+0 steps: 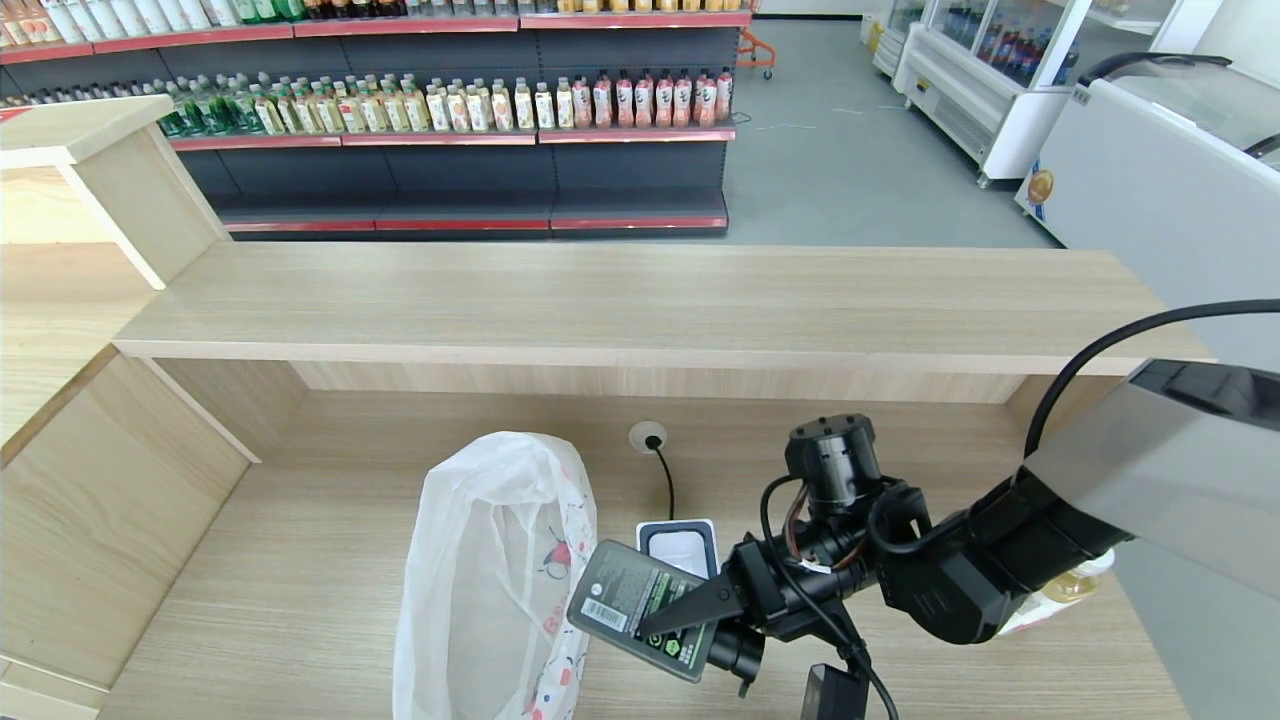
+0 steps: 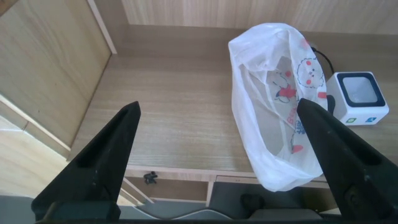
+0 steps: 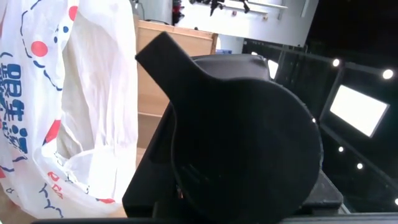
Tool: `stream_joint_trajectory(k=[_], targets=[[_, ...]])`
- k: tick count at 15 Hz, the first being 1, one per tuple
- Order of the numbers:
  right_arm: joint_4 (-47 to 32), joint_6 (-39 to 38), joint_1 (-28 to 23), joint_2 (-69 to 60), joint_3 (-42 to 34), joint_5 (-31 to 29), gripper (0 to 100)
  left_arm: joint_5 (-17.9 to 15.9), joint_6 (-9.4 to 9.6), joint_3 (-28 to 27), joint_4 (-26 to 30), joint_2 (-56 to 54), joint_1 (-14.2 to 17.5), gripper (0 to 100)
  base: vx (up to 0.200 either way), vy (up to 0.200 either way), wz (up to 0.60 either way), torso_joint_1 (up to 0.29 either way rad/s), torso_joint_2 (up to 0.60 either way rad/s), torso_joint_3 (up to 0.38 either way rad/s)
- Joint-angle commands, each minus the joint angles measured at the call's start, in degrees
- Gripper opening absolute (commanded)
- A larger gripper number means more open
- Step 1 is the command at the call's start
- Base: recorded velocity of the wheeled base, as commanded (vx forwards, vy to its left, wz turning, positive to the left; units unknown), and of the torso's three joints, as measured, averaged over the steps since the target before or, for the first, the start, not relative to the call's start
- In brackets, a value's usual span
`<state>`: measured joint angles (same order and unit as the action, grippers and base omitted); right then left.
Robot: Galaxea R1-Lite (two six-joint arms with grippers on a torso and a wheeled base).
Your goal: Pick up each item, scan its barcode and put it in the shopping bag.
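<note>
Packet [image 1: 640, 608], dark with a white barcode label facing up, was pinched between the jaws of the right gripper [image 1: 684, 612]. It hung well above the counter [image 1: 300, 560], between the bag [image 1: 490, 570] and the scanner [image 1: 680, 545], its near corner just beside the bag's wall.

The step in hand looked like the passage from scanning to bagging. The label faced away from the scanner's window, so if the scan was not yet made, the packet would need turning over first. Otherwise the next move called for raising it above the bag's rim, carrying it leftward over the mouth, and only then letting go. The bag was limp plastic, and a push from the side would likely fold its wall in.

The left gripper [image 2: 219, 107] hung above the counter with jaws spread wide and empty, the bag and scanner beyond it. A cable [image 1: 665, 480] ran from the scanner to a hole in the counter. A yellowish bottle [image 1: 1075, 582] waited under the right arm.
</note>
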<state>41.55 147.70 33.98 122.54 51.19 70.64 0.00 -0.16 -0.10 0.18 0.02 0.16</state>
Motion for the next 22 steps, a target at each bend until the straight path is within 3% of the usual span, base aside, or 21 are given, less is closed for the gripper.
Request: stream_joint_trajectory(k=[1, 6, 9, 12, 14, 16, 17, 18, 19, 20, 22], targets=[[0.0, 0.0, 0.0, -0.2, -0.1, 0.0, 0, 0.0, -0.02, 0.0, 0.0, 0.0, 0.0, 100, 0.000, 0.000, 0.00, 0.000, 0.00, 0.000], [-0.1, -0.4, 0.0, -0.2, 0.5, -0.1, 0, 0.0, -0.02, 0.0, 0.0, 0.0, 0.0, 100, 0.000, 0.000, 0.00, 0.000, 0.00, 0.000], [-0.7, -8.7, -1.6, -7.1, -0.4, -1.3, 0, 0.0, -0.02, 0.0, 0.0, 0.0, 0.0, 100, 0.000, 0.000, 0.00, 0.000, 0.00, 0.000], [-4.7, -26.0, -3.7, -23.3, -15.2, -6.7, 0, -0.1, -0.02, 0.0, 0.0, 0.0, 0.0, 100, 0.000, 0.000, 0.00, 0.000, 0.00, 0.000], [-11.8, -32.0, -5.4, -30.3, -18.0, -9.5, 0, 0.0, -0.02, 0.0, 0.0, 0.0, 0.0, 100, 0.000, 0.000, 0.00, 0.000, 0.00, 0.000], [-13.5, -34.8, -15.0, -36.3, -17.9, -11.6, 0, 0.0, -0.02, 0.0, 0.0, 0.0, 0.0, 100, 0.000, 0.000, 0.00, 0.000, 0.00, 0.000], [-19.7, -38.5, -23.3, -39.0, -22.9, -11.6, 0, 0.0, -0.02, 0.0, 0.0, 0.0, 0.0, 100, 0.000, 0.000, 0.00, 0.000, 0.00, 0.000], [-26.2, -40.7, -25.6, -41.2, -22.7, -11.8, 0, 0.0, -0.02, 0.0, 0.0, 0.0, 0.0, 100, 0.000, 0.000, 0.00, 0.000, 0.00, 0.000], [-31.7, -45.2, -26.1, -42.5, -21.8, -12.0, 0, 0.0, -0.02, 0.0, 0.0, 0.0, 0.0, 100, 0.000, 0.000, 0.00, 0.000, 0.00, 0.000], [-37.2, -56.9, -28.1, -45.6, -19.0, -12.9, 0, 0.0, -0.02, 0.0, 0.0, 0.0, 0.0, 100, 0.000, 0.000, 0.00, 0.000, 0.00, 0.000], [-36.3, -84.3, -28.4, -49.9, -16.8, -13.0, 0, 0.0, -0.02, 0.0, 0.0, 0.0, 0.0, 100, 0.000, 0.000, 0.00, 0.000, 0.00, 0.000]])
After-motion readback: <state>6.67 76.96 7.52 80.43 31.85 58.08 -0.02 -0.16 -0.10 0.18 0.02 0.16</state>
